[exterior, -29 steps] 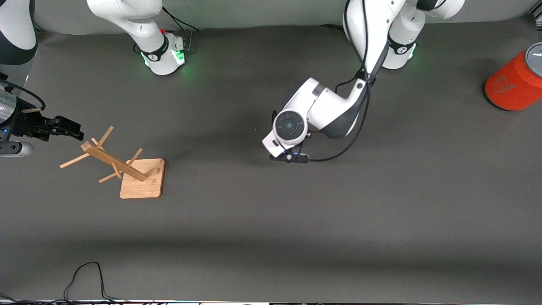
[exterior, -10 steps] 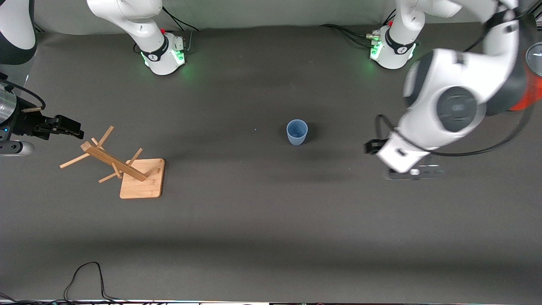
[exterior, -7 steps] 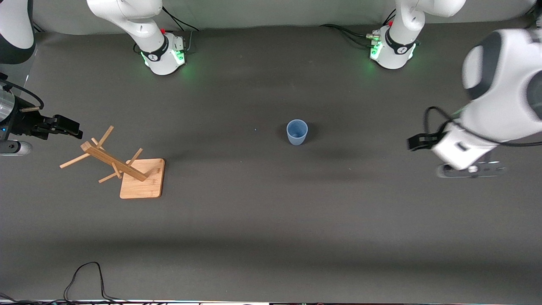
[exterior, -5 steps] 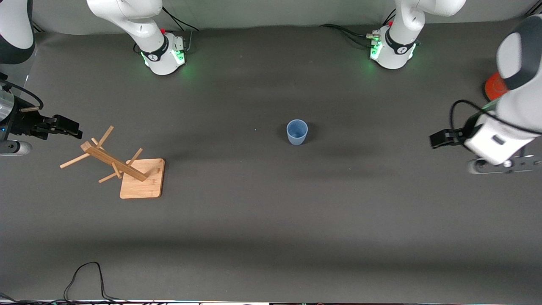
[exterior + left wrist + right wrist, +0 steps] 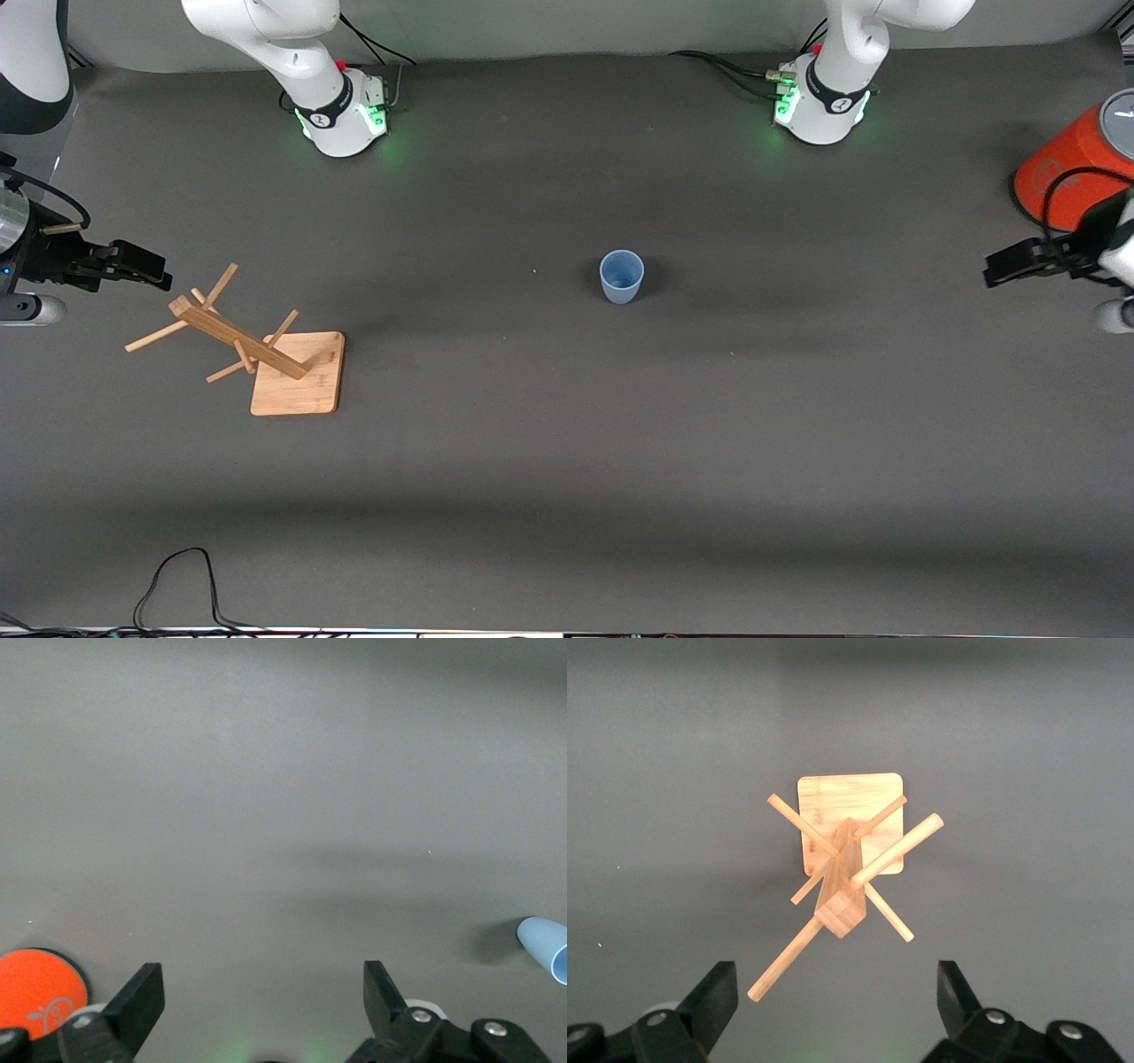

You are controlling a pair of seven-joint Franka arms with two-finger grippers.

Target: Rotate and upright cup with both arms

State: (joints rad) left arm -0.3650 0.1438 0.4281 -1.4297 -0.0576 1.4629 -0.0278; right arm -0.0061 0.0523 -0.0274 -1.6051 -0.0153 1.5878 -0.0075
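The light-blue cup (image 5: 621, 276) stands upright, mouth up, in the middle of the dark table, and nothing touches it. Its edge also shows in the left wrist view as the cup (image 5: 545, 950). My left gripper (image 5: 999, 265) hangs open and empty over the left arm's end of the table, beside the orange-red can. In its own view the left gripper (image 5: 262, 989) has only bare table between its fingers. My right gripper (image 5: 158, 268) waits open and empty over the right arm's end, close to the wooden rack; the right gripper (image 5: 835, 989) shows wide apart.
An orange-red can (image 5: 1067, 173) with a grey lid stands at the left arm's end; the can (image 5: 40, 992) also shows in the left wrist view. A wooden peg rack (image 5: 232, 334) on a square base (image 5: 306, 385) stands at the right arm's end. A black cable (image 5: 177, 576) lies along the table's near edge.
The left arm has swung away from the middle of the table to its own end, leaving the cup standing free. The right arm has not moved.
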